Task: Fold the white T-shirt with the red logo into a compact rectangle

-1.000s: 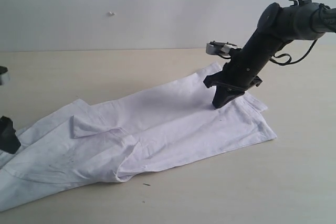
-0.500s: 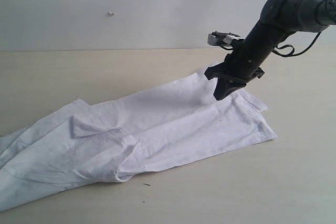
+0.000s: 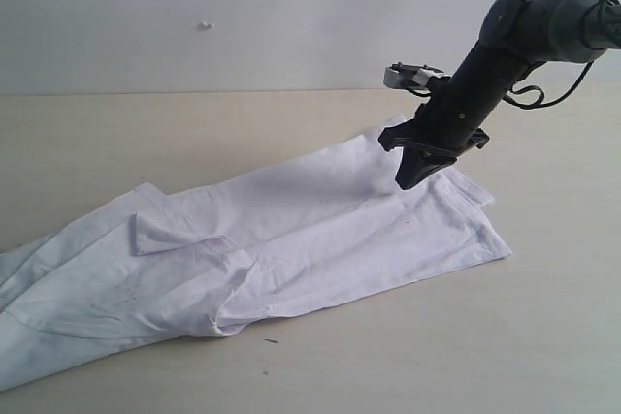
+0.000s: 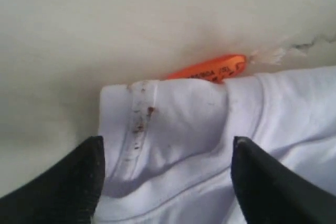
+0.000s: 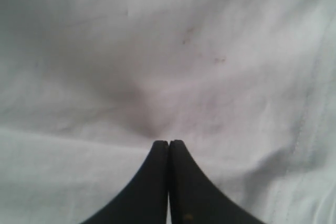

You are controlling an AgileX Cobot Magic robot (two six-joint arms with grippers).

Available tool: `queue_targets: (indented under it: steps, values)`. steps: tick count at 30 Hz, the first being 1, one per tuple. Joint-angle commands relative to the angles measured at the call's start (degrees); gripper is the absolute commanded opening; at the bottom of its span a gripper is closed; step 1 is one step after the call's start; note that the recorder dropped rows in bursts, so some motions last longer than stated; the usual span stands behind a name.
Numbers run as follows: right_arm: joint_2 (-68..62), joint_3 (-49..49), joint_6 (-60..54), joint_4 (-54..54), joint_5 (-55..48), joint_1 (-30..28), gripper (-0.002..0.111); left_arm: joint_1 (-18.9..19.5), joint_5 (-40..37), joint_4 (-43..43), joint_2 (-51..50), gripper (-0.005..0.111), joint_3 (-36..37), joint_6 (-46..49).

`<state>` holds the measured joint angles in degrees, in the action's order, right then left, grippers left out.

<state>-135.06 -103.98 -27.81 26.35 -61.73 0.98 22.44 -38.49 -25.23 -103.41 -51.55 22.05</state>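
The pale beige, flat tabletop (image 3: 194, 133) carries a white cotton T-shirt (image 3: 320, 230), spread out and creased, stretching from 8 o'clock towards 2 o'clock. A tiny dark speck (image 3: 270, 341) lies at 6 o'clock, near the shirt's edge.

The right gripper (image 3: 406, 181) rose, empty, over the white T-shirt (image 3: 291, 230); the left gripper (image 4: 168, 142) quit the exterior view.

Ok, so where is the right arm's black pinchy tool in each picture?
Exterior view: right tool, right of middle, tip down at the white T-shirt.
Left wrist view: not in it.
Right wrist view: bottom middle of picture, shut, empty over the cloth.
Shared landmark: the white T-shirt, in all three.
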Motion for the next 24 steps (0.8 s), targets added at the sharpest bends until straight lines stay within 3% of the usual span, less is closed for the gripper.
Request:
queue_targets:
  steps: [1,4,11,13,18,24]
  values:
    - [0.27,-0.25,0.01,0.32,-0.44,-0.02,0.0,3.96,-2.14,0.55,0.79,0.067,0.05,-0.59]
    - [0.27,-0.25,0.01,0.32,-0.44,-0.02,0.0,4.14,-2.31,0.42,-0.19,0.067,1.54,1.35]
    - [0.27,-0.25,0.01,0.32,-0.66,-0.02,0.0,-1.18,-0.08,0.31,-5.33,0.066,2.87,3.51]
    - [0.27,-0.25,-0.19,0.32,-0.66,-0.02,0.0,-1.41,-1.01,-0.75,-5.22,0.054,2.12,3.51]
    - [2.39,-0.25,-0.07,2.05,0.77,-0.12,0.0,-1.41,-7.31,-2.18,-5.22,0.003,-2.14,3.9]
    - [8.63,-0.25,4.66,2.14,4.31,-0.51,0.001,-1.56,-17.37,-17.59,-4.08,0.0,-7.9,13.54]
